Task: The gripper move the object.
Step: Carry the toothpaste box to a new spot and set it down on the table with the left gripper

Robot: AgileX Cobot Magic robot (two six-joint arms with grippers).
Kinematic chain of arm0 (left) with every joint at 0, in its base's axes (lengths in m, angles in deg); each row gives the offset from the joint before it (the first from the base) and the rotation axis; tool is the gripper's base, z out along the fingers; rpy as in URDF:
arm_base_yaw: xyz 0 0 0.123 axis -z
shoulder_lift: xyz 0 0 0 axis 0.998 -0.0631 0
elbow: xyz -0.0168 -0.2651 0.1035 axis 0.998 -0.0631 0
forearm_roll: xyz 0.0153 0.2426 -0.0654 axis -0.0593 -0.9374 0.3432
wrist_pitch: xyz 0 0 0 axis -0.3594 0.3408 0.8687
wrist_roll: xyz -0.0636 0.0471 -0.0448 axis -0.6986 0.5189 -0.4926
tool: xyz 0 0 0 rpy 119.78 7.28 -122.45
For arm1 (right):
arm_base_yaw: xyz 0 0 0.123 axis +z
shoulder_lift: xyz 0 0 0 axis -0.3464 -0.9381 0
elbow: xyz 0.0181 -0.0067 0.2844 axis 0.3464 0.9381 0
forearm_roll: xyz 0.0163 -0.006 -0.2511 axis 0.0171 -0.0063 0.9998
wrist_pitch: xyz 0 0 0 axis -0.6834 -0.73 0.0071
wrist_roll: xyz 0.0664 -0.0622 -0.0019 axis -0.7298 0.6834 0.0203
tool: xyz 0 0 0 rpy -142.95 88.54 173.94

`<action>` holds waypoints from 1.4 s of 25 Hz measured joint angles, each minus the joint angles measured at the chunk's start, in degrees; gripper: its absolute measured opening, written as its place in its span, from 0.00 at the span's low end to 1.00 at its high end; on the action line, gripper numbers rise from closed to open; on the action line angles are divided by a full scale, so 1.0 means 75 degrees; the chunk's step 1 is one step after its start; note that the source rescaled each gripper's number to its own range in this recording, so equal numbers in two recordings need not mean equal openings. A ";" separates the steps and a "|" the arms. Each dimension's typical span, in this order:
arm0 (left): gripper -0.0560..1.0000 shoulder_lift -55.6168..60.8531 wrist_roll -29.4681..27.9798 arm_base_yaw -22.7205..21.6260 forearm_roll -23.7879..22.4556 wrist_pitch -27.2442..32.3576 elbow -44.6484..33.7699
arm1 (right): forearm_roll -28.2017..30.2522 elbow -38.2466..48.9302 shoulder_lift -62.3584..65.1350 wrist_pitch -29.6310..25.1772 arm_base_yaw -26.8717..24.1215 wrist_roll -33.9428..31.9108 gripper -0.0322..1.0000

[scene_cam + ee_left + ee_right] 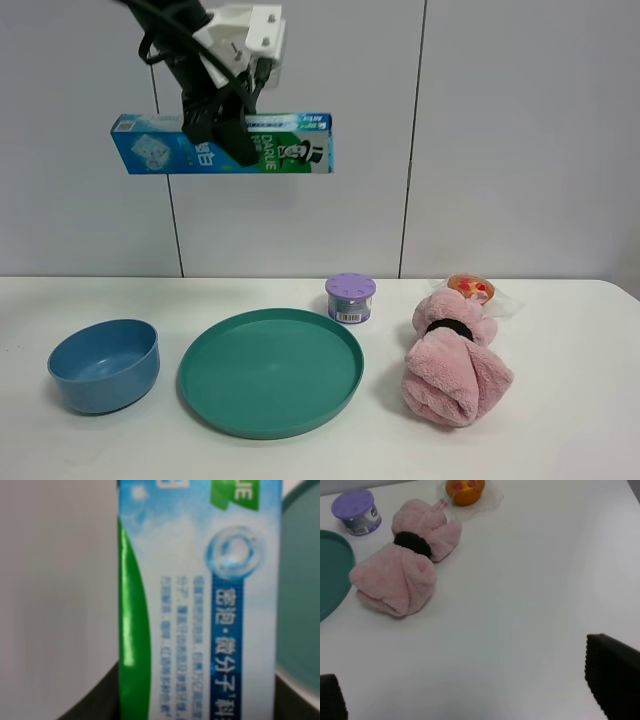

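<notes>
Lettering first: from the high camera I read "DARLIE" in white on the green end of the long blue-and-green cardboard toothpaste carton (290, 150), next to a man in a top hat. The carton hangs level, high in the air in front of the grey wall panels, above the gap between bowl and plate. The black two-fingered left gripper (228, 140) on its white blocky mount is clamped across the carton at about its middle.

On my left wrist feed the carton (200, 605) fills most of the picture. I see a green curved stripe, a bubble ring and white Chinese characters on a blue band that I read as "密泡·微分子"; the fine print beside them is too blurred to read.

Down on the white table (560, 420) sit a round blue plastic bowl (103, 365), a round teal plate (270, 372) just beside it, a small purple-lidded jar (350, 298) with a barcode label I cannot read, a pink rolled towel (455, 370) cinched by a black band, and an orange item in clear wrap (472, 290) touching the towel's far end.

The right gripper (470, 685) hovers over bare table with its black fingers (612, 680) wide apart, holding nothing.
</notes>
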 joint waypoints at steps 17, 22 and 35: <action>0.05 0.0370 -0.2330 0.3461 -0.1240 0.0906 0.0000 | 0.0000 0.0000 0.0000 0.0000 0.0000 0.0000 1.00; 0.05 -0.0392 -0.2430 0.3841 -0.1107 0.0700 0.0000 | 0.0000 0.0000 0.0000 0.0000 0.0000 0.0000 1.00; 0.05 -0.2129 -0.4768 0.4185 -0.1028 0.0390 0.0000 | 0.0000 0.0000 0.0000 0.0000 0.0000 0.0000 1.00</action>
